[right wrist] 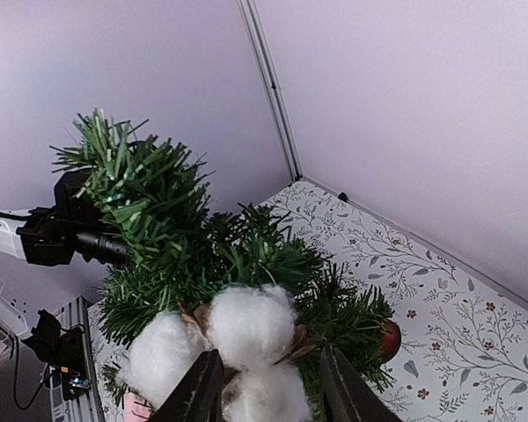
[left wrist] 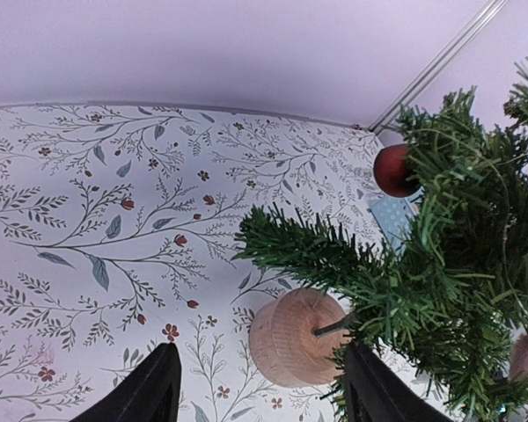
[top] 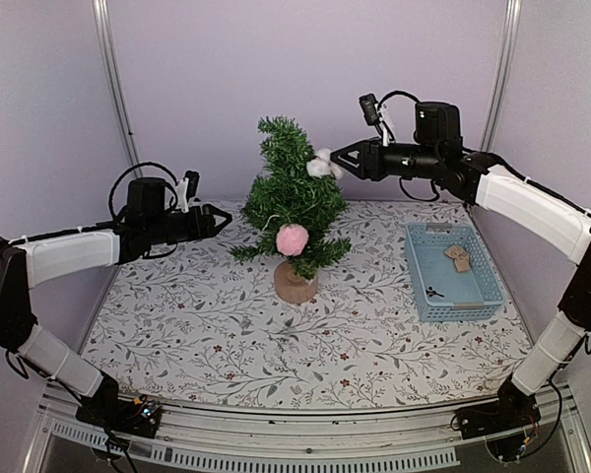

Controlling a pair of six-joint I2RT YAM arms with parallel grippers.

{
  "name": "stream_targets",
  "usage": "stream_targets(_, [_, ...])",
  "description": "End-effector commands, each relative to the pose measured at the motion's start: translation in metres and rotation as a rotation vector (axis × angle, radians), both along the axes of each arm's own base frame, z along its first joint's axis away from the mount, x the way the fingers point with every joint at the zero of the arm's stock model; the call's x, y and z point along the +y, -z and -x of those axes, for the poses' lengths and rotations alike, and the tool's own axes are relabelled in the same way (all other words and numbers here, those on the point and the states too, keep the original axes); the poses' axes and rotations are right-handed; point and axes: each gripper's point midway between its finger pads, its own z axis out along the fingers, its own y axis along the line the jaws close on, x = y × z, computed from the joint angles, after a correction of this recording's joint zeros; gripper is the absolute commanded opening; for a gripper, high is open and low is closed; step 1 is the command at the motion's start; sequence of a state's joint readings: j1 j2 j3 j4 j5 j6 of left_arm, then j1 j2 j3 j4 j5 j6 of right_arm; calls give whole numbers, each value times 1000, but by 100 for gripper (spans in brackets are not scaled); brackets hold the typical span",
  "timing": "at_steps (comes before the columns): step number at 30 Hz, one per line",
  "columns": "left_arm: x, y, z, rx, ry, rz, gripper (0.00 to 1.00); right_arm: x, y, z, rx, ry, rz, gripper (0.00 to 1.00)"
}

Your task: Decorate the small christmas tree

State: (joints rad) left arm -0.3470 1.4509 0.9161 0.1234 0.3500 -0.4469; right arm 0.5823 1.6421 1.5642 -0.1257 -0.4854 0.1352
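Mostly the trunk of the small christmas tree (top: 291, 202) is hidden by its own branches; only its round wooden base (top: 295, 283) shows clearly, standing near the middle of the flowered table (top: 197, 325). A red ball (left wrist: 394, 170) on the far side of the tree appears only in the wrist views, and a pink pompom (top: 293, 238) hanging low at the front is cut off at the edge of the left wrist view. To the right, a blue tray (top: 485, 286) holds a few small pieces too tiny to identify. The left gripper (top: 217, 219) reaches out level just left of the tree's lower branches, its fingers (left wrist: 154, 387) spread wide with nothing between them. The right arm stretches in high from the right, and the right gripper (top: 337, 158) is closed around a white cotton ornament (top: 321, 166) pressed against the upper branches; where the fingers (right wrist: 198, 387) actually grip it is cut off at the bottom of the right wrist view.
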Motion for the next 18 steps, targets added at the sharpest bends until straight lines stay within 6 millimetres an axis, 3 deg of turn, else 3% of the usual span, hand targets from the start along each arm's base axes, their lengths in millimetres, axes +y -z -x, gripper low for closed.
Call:
stream_targets(1, [-6,-10,1,-35,13,16,65,-2,-45,18,-104,-44,-65,39])
stream_targets(7, [-6,-8,0,-33,15,15,65,2,-41,23,-94,-90,-54,32])
stream_targets(18, [-6,-6,0,-31,16,14,65,18,-6,17,-13,-143,27,41])
